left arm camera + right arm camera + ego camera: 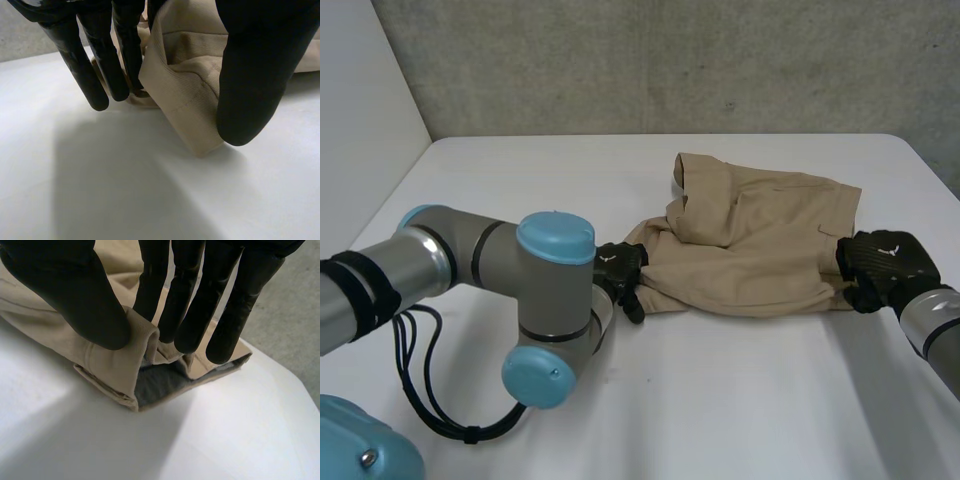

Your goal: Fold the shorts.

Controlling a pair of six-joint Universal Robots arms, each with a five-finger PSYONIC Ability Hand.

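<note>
At centre left of the head view, our left hand (pixel 620 268) pinches the left edge of the tan shorts (pixel 760 240) between thumb and fingers. The shorts lie rumpled at centre right on the white table (pixel 720 390). At far right, our right hand (pixel 882 265) pinches a hem corner. We judge the fold barely begun: both ends are gripped, but nothing is laid over neatly. We can read no label or writing.

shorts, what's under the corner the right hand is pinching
The right hand holds the shorts hem up, showing grey inner fabric and white table below. Farther in, cloth covers the rest.
</note>
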